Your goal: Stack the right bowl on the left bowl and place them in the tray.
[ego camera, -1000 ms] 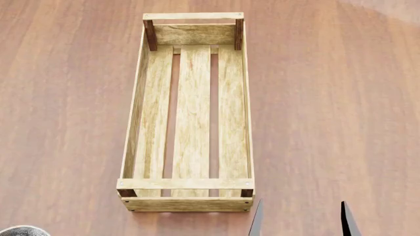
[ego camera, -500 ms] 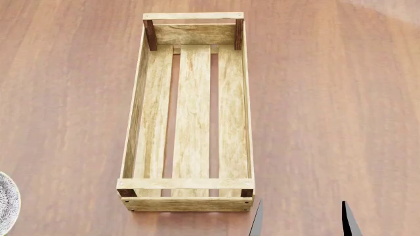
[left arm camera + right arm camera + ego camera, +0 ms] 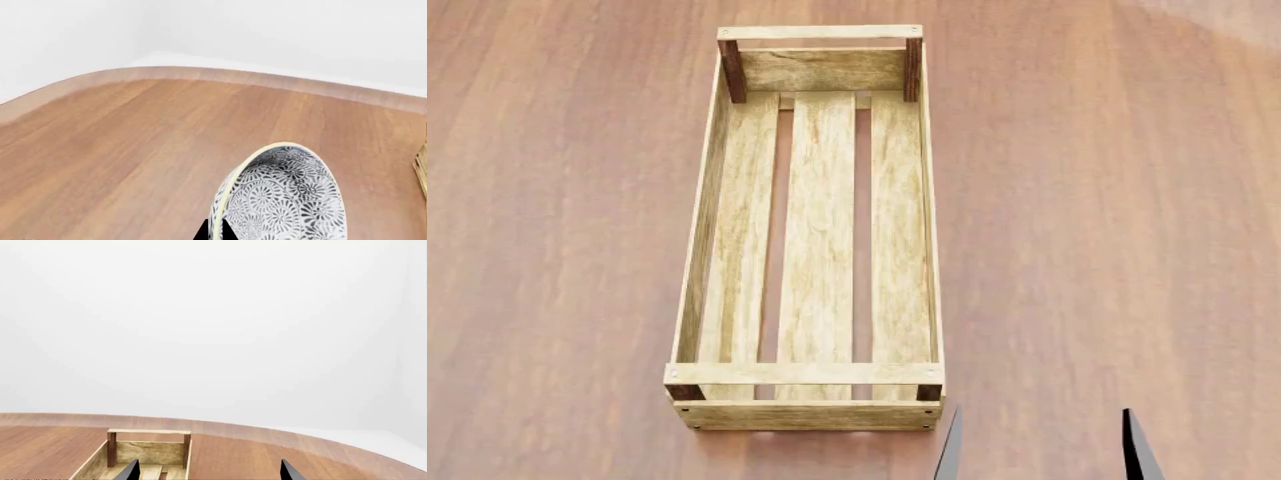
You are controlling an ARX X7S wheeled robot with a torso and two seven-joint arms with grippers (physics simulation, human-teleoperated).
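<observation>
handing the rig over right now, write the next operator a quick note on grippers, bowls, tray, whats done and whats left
Left gripper: jaws shut on the rim of a patterned bowl, held tilted above the table; out of the head view.
Right gripper: open, empty, just right of the tray's near end.
Tray: empty, lengthwise at the centre of the head view.
Only one bowl shows; whether a second is nested in it cannot be told, and none sits on the table in view.
Done: bowl lifted. Left: confirm the stack, then set it in the tray.
</observation>
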